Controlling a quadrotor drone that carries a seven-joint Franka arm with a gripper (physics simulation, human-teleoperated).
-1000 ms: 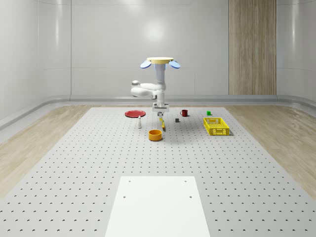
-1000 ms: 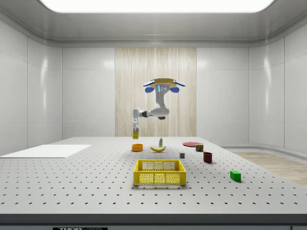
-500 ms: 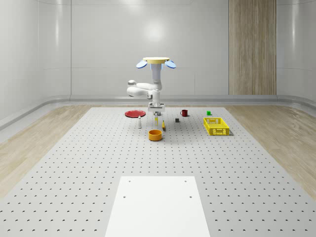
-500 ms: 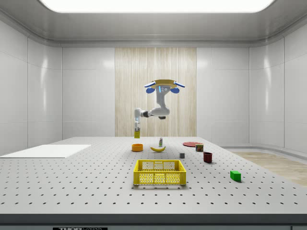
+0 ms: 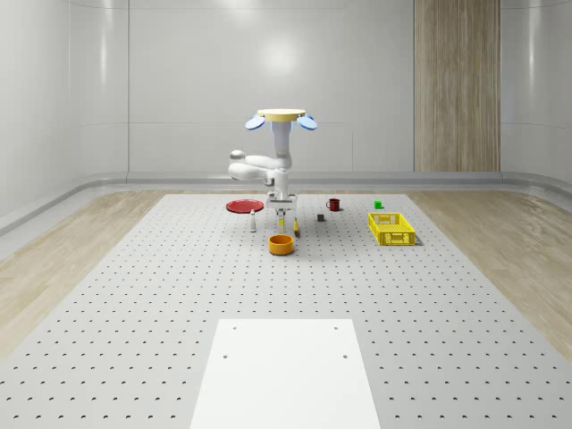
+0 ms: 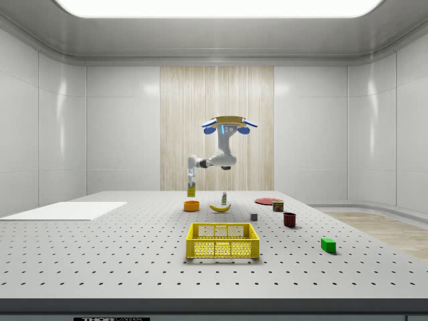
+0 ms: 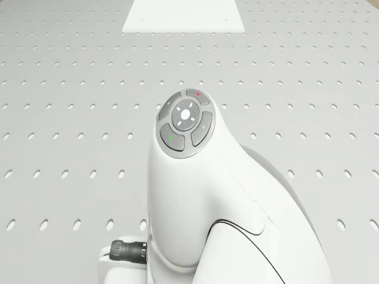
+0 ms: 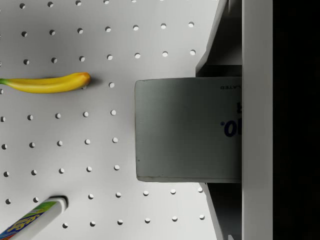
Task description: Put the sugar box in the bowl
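My pincer (image 5: 281, 211) grips the yellow cardboard sugar box (image 6: 191, 190), long axis vertical, directly above the orange round bowl (image 5: 281, 244); I hover above the bowl's counter (image 5: 134, 295).

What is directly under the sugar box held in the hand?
Below the yellow cardboard sugar box gripped by the hand sits the round orange bowl. In the wrist view the box covers the table beneath.

A yellow crate (image 5: 391, 229) sat on the perforated tabletop (image 5: 134, 304), with a green block (image 5: 379, 205) at its 12 o'clock, a red mug (image 5: 333, 204) at 10 o'clock, and a red plate (image 5: 243, 206) farther toward 9.
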